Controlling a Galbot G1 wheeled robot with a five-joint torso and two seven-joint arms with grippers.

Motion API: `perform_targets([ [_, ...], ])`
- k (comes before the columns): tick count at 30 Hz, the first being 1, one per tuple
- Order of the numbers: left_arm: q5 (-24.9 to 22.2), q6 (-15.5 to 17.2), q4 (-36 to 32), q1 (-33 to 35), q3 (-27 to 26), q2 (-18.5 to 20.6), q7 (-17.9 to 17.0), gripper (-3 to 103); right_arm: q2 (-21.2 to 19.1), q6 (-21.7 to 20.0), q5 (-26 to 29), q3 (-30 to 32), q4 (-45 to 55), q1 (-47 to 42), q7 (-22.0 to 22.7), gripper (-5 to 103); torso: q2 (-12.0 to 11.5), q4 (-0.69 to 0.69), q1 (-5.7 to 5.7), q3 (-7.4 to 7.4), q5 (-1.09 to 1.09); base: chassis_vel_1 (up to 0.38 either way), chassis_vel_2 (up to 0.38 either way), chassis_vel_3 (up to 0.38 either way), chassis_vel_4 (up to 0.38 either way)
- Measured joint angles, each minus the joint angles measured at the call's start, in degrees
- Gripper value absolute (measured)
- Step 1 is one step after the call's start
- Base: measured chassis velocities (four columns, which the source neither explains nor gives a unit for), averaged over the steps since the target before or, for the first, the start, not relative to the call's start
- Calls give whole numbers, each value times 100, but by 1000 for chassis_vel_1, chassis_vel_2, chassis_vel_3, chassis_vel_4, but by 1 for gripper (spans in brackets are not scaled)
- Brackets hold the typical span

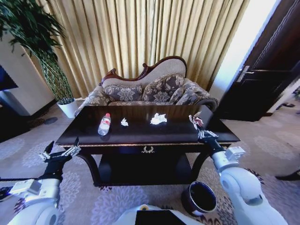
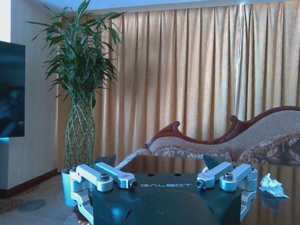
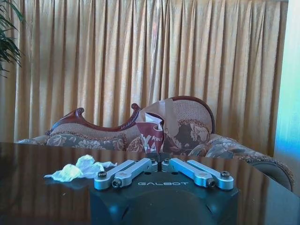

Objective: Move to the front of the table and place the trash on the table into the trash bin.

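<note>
**One scrap in my right jaws, three pieces on the table, bin below**

I stand at the front of the table (image 1: 140, 136), with its gold ornament (image 1: 148, 150) just before me. My right gripper (image 1: 197, 123) is over the right part of the tabletop. Its jaws are closed together on a reddish and white wrapper scrap (image 3: 152, 133), which stands upright between them. In the right wrist view the scrap is pinched at its lower end and the rest rises above the fingers (image 3: 126, 171).

My left gripper (image 1: 61, 150) hangs beside the left front corner of the table, outside its edge and higher than the top. Its jaws are wide apart and hold nothing; in the left wrist view the two fingers (image 2: 105, 176) stand far from each other.

On the tabletop lie three pieces of trash. The plastic bottle (image 1: 104, 124) with red cap lies on its side at the left. Near it, toward the middle, is a small crumpled paper (image 1: 124, 122). A larger crumpled paper (image 1: 158, 119) lies further right, well apart from my right gripper.

The trash bin (image 1: 199, 198) stands on the carpet (image 1: 262, 140) under the right front corner of the table, near my right arm. Its mouth faces up. Inside it looks dark, and I cannot tell if something is in it.

Behind the table are a sofa (image 1: 150, 91), curtains (image 1: 140, 33) and a plant in a white pot (image 1: 69, 108).
</note>
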Motion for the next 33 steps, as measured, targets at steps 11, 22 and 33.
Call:
perform_targets([
  [11,3,0,0,0,5,-28,3,100,20,41,-30,-5,-33,-35,-5,0,0,0,0,0,0,126,-128,-127,135],
  [22,9,-22,0,0,5,-31,3,100,358,145,-392,43,-664,-355,-161,0,1,1,-1,-1,1,67,-52,-60,67],
  [33,6,-35,0,-19,23,-30,8,100,763,993,-1933,31,-3527,-210,-213,0,-1,1,0,0,2,0,0,0,0],
])
